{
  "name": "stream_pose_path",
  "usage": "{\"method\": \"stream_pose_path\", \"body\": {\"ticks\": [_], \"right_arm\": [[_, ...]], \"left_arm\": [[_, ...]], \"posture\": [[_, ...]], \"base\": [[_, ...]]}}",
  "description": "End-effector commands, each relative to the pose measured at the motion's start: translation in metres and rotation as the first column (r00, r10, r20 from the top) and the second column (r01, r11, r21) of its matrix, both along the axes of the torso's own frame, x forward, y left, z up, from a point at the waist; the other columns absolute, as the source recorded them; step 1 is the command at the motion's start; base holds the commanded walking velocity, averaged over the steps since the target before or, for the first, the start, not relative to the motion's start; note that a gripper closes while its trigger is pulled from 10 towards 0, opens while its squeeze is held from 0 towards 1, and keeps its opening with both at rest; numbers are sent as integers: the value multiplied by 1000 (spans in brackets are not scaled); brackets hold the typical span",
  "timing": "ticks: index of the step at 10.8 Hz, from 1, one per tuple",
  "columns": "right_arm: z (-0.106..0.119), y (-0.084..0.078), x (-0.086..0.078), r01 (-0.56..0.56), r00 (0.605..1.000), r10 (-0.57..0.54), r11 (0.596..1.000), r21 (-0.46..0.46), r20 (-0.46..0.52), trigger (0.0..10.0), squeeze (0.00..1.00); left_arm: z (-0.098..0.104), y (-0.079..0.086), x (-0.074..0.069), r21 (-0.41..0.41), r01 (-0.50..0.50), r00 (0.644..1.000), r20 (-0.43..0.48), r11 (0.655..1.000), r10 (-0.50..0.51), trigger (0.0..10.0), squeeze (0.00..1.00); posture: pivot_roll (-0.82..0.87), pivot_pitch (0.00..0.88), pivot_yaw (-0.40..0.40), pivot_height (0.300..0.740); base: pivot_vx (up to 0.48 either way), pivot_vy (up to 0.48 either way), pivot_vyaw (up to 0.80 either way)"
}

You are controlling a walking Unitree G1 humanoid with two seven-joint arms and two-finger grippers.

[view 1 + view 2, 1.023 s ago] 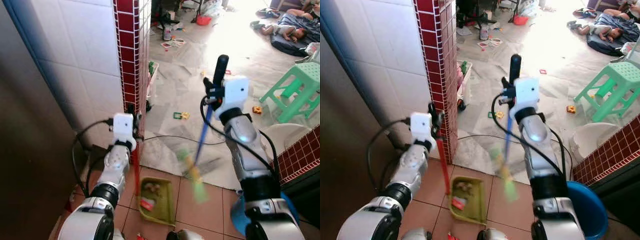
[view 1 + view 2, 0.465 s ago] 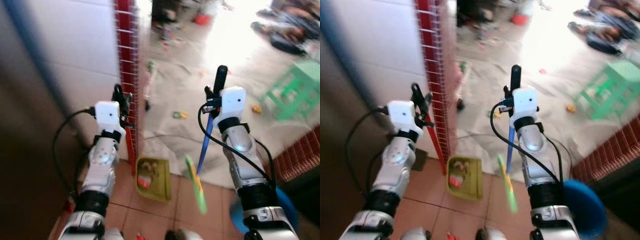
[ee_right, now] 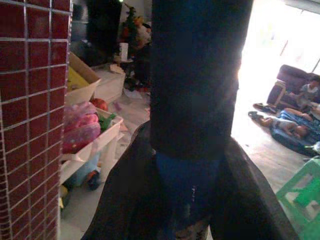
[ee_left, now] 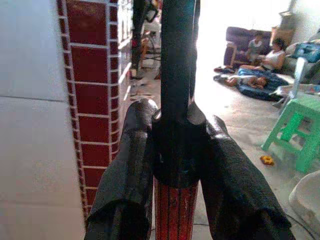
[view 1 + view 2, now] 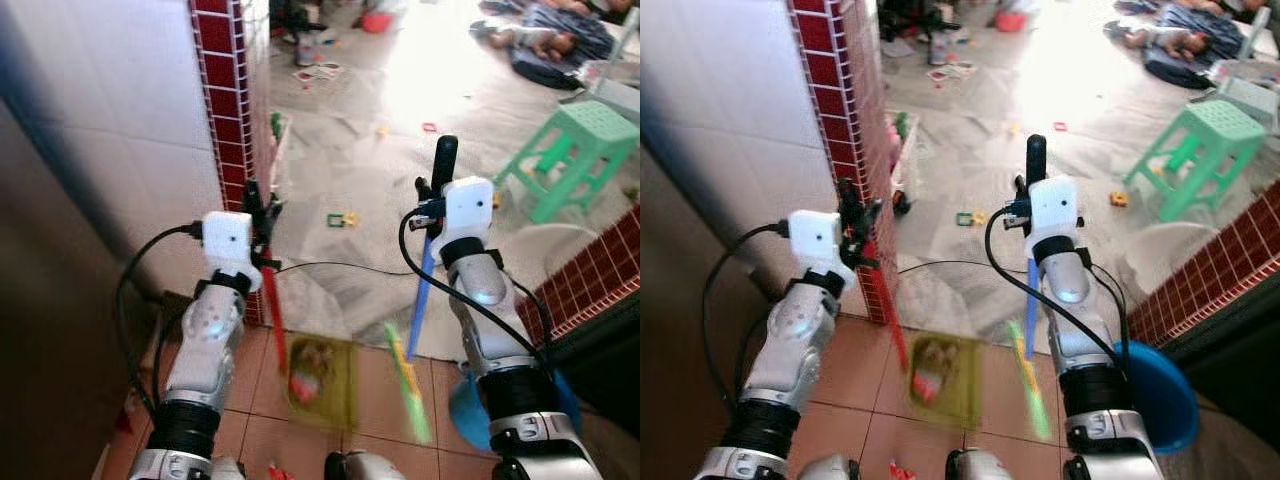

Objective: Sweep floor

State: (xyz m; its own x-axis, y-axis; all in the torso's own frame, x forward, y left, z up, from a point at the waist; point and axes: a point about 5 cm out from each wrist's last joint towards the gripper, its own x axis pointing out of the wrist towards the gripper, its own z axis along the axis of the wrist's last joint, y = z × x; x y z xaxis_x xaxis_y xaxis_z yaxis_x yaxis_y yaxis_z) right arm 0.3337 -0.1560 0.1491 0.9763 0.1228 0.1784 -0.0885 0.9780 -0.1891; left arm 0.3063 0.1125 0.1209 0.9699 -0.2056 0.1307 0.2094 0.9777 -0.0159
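Observation:
My left gripper (image 5: 258, 213) is shut on the black top of a red handle (image 5: 272, 310). That handle runs down to an olive-green dustpan (image 5: 322, 382), which holds a red and white scrap (image 5: 303, 385) and some debris. In the left wrist view the fingers (image 4: 127, 170) clamp the handle (image 4: 175, 210) from both sides. My right gripper (image 5: 432, 197) is shut on the black grip of a blue broom handle (image 5: 422, 300). The blurred green broom head (image 5: 408, 385) hangs just right of the dustpan, above the tile floor. In the right wrist view the grip (image 3: 197, 75) sits between the fingers.
A red-tiled pillar (image 5: 230, 120) and white wall stand close on the left. A low red-tiled wall (image 5: 590, 290) and blue bucket (image 5: 468, 402) are on the right. Ahead are a black cable (image 5: 340, 265), scattered toys (image 5: 340, 218), a green stool (image 5: 570, 150) and people on a mat (image 5: 545, 45).
The whole view has shifted with the camera. Both grippers keep their hold. The dustpan and broom head now look blurred and sit a little further right under the arms.

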Motion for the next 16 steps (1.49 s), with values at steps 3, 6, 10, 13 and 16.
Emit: {"method": "stream_pose_path", "body": {"ticks": [3, 6, 10, 13, 16], "right_arm": [[13, -4, 4, 14, 998, -14, 1000, -3, 58, 10000, 0], [12, -4, 4, 18, 999, -17, 1000, -5, 51, 10000, 0], [10, -4, 4, 16, 999, -15, 1000, -4, 46, 10000, 0], [10, -4, 5, 14, 999, -14, 1000, -7, 46, 10000, 0], [5, -3, 5, 6, 1000, -6, 1000, 9, 30, 10000, 0]], "left_arm": [[30, -2, 1, -20, 11, 996, 86, 1000, -9, 10000, 0], [32, -4, 0, -31, 17, 997, 75, 999, -14, 10000, 0], [32, -4, -1, -30, 18, 998, 69, 999, -16, 10000, 0], [32, -5, -2, -30, 21, 998, 65, 999, -19, 10000, 0], [28, -4, -1, -28, 24, 999, 46, 999, -22, 10000, 0]], "posture": [[-11, 0, -68, 740], [-12, 0, -69, 740], [-11, 0, -68, 740], [-13, 0, -68, 740], [-1, 0, -62, 740]], "base": [[0, 0, -133], [-85, 0, 0], [-275, 0, 0], [-276, 0, 0], [-277, 0, 0]]}}
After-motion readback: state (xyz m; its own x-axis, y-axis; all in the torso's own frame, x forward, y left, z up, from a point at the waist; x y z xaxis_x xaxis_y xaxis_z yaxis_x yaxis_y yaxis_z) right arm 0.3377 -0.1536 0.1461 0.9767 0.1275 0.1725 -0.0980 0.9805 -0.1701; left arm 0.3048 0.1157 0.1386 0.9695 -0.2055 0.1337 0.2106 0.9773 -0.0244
